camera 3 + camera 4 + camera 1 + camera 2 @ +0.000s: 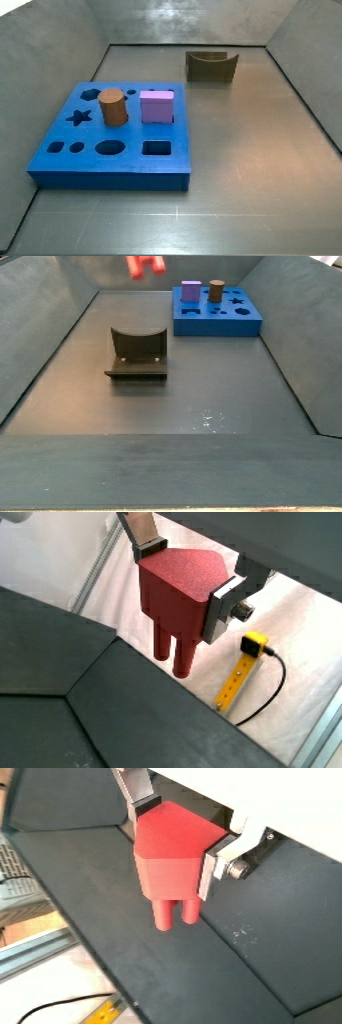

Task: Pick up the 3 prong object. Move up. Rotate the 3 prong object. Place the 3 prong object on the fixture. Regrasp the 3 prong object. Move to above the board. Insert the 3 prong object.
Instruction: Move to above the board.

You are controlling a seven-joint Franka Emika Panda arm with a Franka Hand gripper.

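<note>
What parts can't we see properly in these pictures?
- Small red plastic 3 prong object: blurred and cut off by the top edge in a side view.
- Third prong: both wrist views show only two; a third cannot be made out.
- Gripper: shut on the red piece in both wrist views, absent from both side views.

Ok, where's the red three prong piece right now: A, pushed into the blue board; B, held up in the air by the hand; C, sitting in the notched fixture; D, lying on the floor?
B: in both wrist views the hand grips the 3 prong object with its prongs hanging free, and in a side view the fixture stands empty.
</note>
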